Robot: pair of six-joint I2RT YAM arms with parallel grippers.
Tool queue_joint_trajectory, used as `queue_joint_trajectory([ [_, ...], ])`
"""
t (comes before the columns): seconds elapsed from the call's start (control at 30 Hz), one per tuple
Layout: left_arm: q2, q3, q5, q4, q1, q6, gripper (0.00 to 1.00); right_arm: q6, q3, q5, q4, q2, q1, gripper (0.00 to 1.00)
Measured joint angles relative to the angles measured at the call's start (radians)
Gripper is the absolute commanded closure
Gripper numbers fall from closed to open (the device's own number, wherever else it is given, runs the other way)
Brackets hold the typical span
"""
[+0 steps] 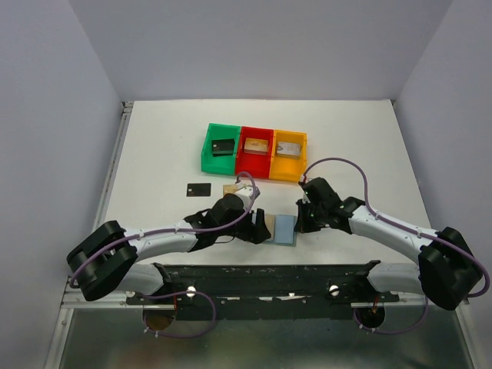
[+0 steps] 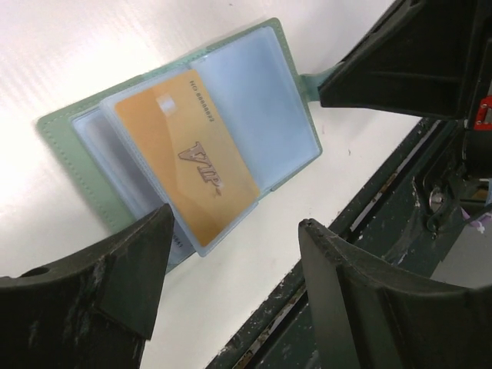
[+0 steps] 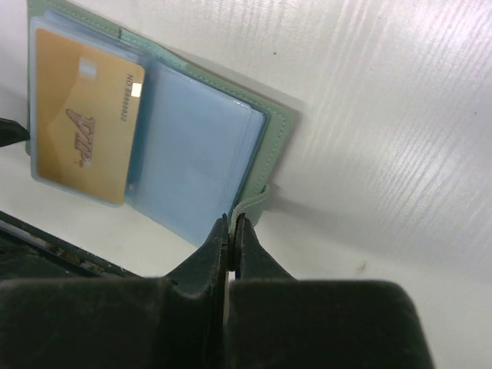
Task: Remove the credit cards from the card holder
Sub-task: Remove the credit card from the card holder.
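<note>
One golden card (image 3: 81, 115), card holder (image 3: 281, 131) tab (image 3: 254, 204) hidden between right fingers (image 3: 201, 261)

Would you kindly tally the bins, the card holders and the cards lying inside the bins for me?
Bins: 3, namely green bin, red bin, yellow bin
Card holder: 1
Cards inside bins: 3
Total: 7

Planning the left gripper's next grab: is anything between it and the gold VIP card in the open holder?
No loose object. The golden-tan plastic card lies in a clear sleeve of the open grey-green folding card holder, beyond the open left gripper; only that sleeve covers it. The shut right gripper pinches the holder's tab, off the card.
</note>
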Motion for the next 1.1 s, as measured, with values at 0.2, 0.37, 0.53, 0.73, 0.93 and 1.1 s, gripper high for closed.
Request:
queue_joint_trajectory([
  [0.2, -0.062, -0.033, -0.099, -0.061, 0.005, -0.027, 0.22, -0.005, 0.003, 0.07, -0.063, -0.02, 0.0, 0.7],
  [0.37, -0.112, -0.051, -0.172, -0.127, 0.014, -0.044, 0.23, -0.016, 0.048, 0.113, -0.129, -0.103, 0.0, 0.7],
  [0.53, -0.199, -0.056, -0.219, -0.165, 0.04, -0.037, 0.2, -0.013, 0.056, 0.058, -0.043, -0.256, 0.0, 0.54],
  [0.73, -0.197, -0.043, -0.174, -0.102, 0.069, 0.017, 0.43, 0.077, -0.023, -0.089, 0.235, -0.257, 0.0, 0.55],
  [0.93, -0.111, -0.023, -0.029, -0.002, 0.123, -0.019, 0.76, 0.171, -0.071, -0.232, 0.422, -0.054, 0.0, 0.55],
  [1.1, -0.085, -0.045, 0.051, 0.1, 0.147, -0.052, 0.78, 0.238, -0.135, -0.283, 0.541, 0.041, 0.0, 0.55],
])
